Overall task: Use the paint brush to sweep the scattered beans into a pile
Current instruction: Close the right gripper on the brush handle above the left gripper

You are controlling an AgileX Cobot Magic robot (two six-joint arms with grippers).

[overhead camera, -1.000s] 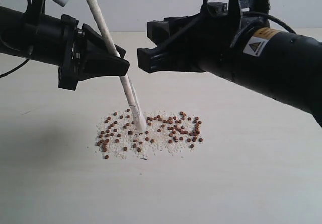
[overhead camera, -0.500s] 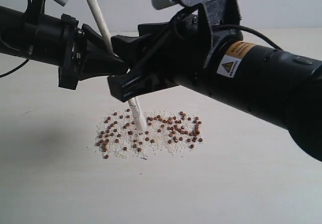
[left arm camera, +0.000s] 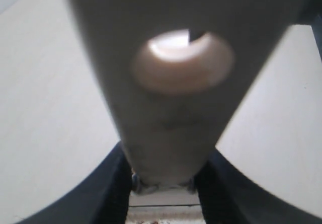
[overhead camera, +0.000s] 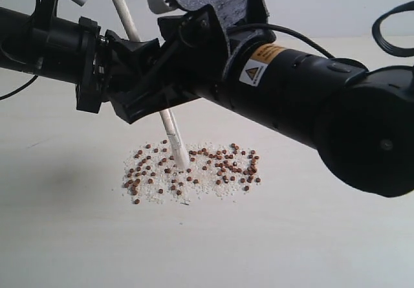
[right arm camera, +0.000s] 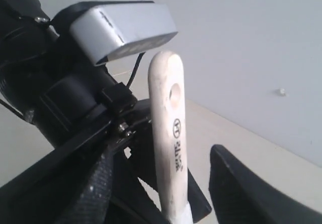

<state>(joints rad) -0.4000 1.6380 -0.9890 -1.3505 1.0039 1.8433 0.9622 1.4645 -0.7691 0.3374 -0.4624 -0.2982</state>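
Paint brush [overhead camera: 173, 131], left of centre, leans with its tip among the beans [overhead camera: 220, 168] on the bench [overhead camera: 310, 236]. Left tool [left arm camera: 162, 189] clamps its handle; right tool [overhead camera: 143, 97] straddles it, spread wide. Light, stiff wood, likely smooth: grip mid-handle firmly.

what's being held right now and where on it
The left gripper holds the paint brush partway down its wooden handle, bristles down among the beans. The right gripper, jaws open, flanks the handle without gripping.
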